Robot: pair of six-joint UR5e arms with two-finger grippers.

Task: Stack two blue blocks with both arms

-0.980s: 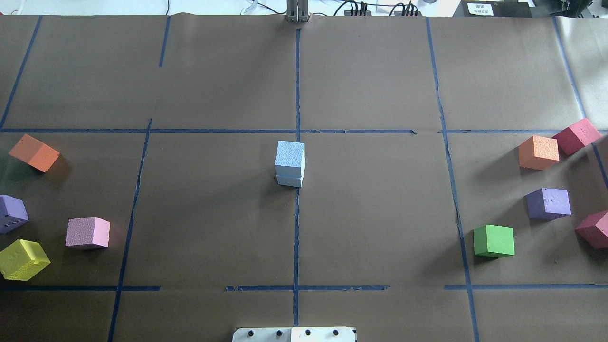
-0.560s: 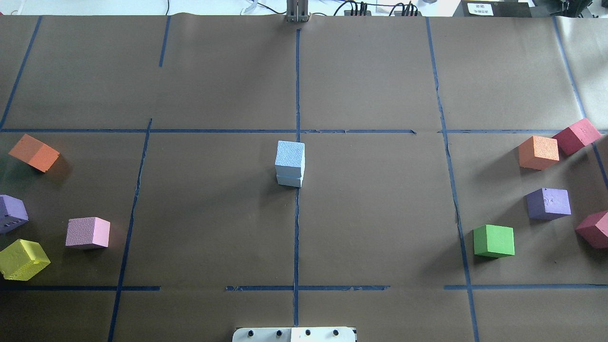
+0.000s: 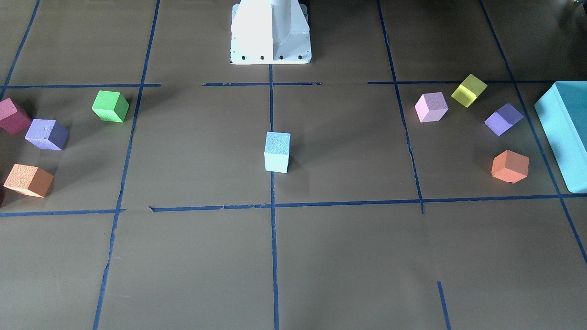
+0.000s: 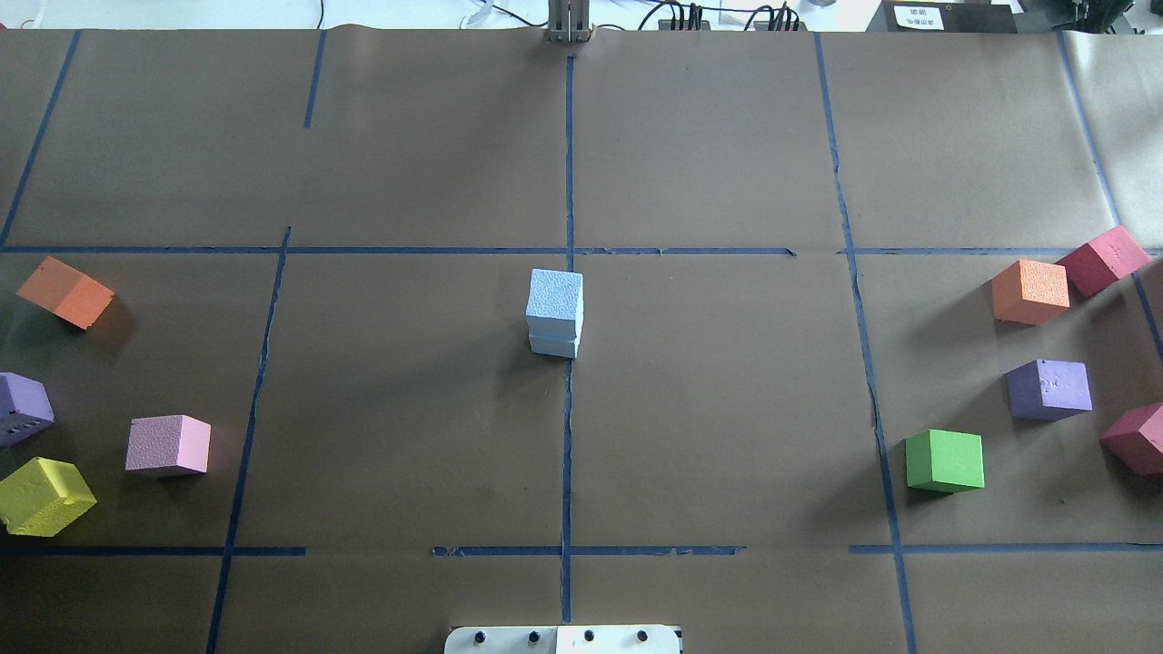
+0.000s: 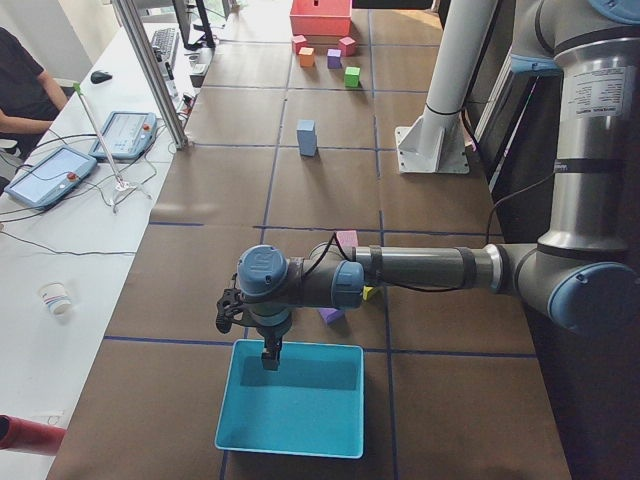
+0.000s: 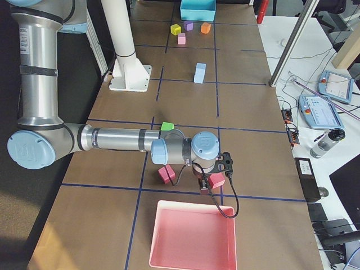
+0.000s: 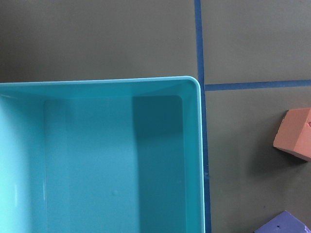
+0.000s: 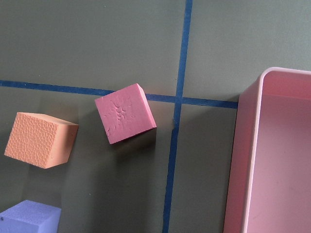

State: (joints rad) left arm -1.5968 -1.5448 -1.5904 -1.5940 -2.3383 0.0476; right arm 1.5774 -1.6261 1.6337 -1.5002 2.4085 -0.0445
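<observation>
I judge the stacked blue blocks (image 4: 554, 313) light, squashy foam; I'd pinch opposite side faces gently. Whether the jaws on the left arm (image 5: 420, 268) and right arm (image 6: 118, 139) are clenched, I cannot tell.

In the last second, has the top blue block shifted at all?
No. The top blue block keeps its place on the lower blue block, its right edge at the centre tape line, as before.

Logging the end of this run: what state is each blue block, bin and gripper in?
upper blue block: stacked on the lower one, ungripped
lower blue block: on the table, carrying the upper one
teal bin: upright, empty
pink bin: upright, empty
left gripper: over the teal bin; open or shut, cannot tell
right gripper: beside the pink bin; open or shut, cannot tell
</observation>
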